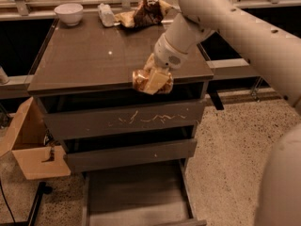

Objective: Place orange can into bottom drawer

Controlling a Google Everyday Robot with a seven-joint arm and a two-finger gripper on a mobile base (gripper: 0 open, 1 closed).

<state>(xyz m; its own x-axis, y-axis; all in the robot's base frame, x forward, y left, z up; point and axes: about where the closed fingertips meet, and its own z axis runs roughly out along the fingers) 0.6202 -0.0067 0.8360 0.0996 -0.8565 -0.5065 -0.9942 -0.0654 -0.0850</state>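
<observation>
The orange can [140, 81], mottled orange-gold and white, is held in my gripper [154, 80] at the front edge of the brown cabinet's top [94, 55], tilted and partly past the edge. The pale fingers are closed around the can, and the arm reaches in from the upper right. The bottom drawer [134, 192] stands pulled open at floor level, below and slightly left of the can. Its flat grey-brown floor is bare.
A drawer with pale scratches [127, 120] and a plain dark drawer [131, 154] sit shut above the open one. A white bowl [68, 13], a clear bottle [106, 15] and a brown snack bag [143, 12] stand at the back. A cardboard box [28, 145] is at the left.
</observation>
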